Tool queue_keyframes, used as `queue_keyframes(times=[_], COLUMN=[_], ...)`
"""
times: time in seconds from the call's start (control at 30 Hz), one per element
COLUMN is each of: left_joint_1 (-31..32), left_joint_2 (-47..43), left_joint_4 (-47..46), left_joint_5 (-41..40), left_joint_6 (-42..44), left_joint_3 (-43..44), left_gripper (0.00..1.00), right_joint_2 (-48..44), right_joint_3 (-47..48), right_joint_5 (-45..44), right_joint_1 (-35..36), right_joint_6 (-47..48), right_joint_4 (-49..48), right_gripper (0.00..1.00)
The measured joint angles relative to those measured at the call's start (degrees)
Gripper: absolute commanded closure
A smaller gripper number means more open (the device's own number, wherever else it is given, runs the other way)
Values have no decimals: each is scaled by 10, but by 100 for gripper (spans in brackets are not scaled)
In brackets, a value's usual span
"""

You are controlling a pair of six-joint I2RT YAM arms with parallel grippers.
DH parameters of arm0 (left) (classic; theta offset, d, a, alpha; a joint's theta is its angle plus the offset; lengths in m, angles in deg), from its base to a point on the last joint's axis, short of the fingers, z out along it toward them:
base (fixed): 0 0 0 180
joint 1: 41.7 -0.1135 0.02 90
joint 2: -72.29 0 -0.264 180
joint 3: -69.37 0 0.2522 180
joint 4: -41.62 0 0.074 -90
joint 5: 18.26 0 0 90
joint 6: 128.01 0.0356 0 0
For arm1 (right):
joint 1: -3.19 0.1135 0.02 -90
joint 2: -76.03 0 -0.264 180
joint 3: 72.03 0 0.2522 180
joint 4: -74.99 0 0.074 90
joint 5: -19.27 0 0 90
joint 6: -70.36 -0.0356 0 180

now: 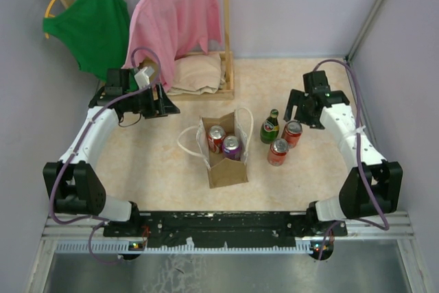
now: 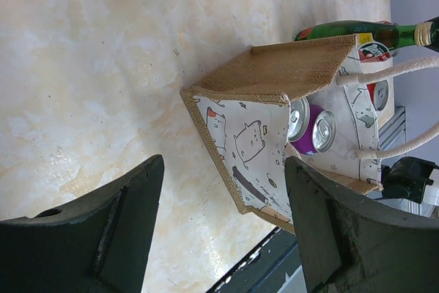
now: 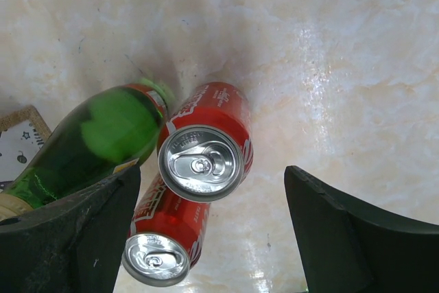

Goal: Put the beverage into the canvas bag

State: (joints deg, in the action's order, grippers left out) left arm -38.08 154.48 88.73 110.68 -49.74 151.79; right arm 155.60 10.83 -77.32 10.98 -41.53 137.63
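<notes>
The tan-brown canvas bag [image 1: 226, 164] with white cord handles stands open at the table's middle. A red can [image 1: 216, 138] and a purple can [image 1: 232, 147] stand inside it; the purple can shows in the left wrist view [image 2: 315, 130]. To its right stand a green bottle [image 1: 269, 128] and two red cans [image 1: 292, 133] [image 1: 278, 151]. My right gripper [image 1: 302, 116] is open above and just behind them; in its view the nearer red can [image 3: 203, 143] sits between the jaws, the bottle [image 3: 89, 143] at left. My left gripper [image 1: 156, 106] is open and empty, left of the bag [image 2: 274, 87].
A wooden rack at the back holds a pink garment [image 1: 180, 15] and a green one [image 1: 92, 22], with a folded beige cloth [image 1: 197, 73] on its base. Grey walls close the left, back and right sides.
</notes>
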Motion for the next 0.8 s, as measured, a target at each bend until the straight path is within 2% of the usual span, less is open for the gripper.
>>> queue_keyframes(times=[0.43, 0.53, 0.67, 0.8], left_joint_1=[2, 2, 2, 2], left_joint_2=[0, 0, 0, 0], left_joint_4=[0, 0, 0, 0], left_joint_5=[0, 0, 0, 1], left_joint_6=[0, 0, 0, 0], left_joint_3=[0, 0, 0, 0], left_gripper=[23, 23, 23, 23], right_joint_2=[53, 55, 55, 56], right_joint_3=[-40, -48, -50, -50], right_joint_5=[19, 22, 25, 23], right_joint_1=[0, 0, 0, 0], right_joint_6=[6, 7, 8, 11], right_joint_4=[-31, -38, -45, -46], right_gripper=[14, 20, 39, 82])
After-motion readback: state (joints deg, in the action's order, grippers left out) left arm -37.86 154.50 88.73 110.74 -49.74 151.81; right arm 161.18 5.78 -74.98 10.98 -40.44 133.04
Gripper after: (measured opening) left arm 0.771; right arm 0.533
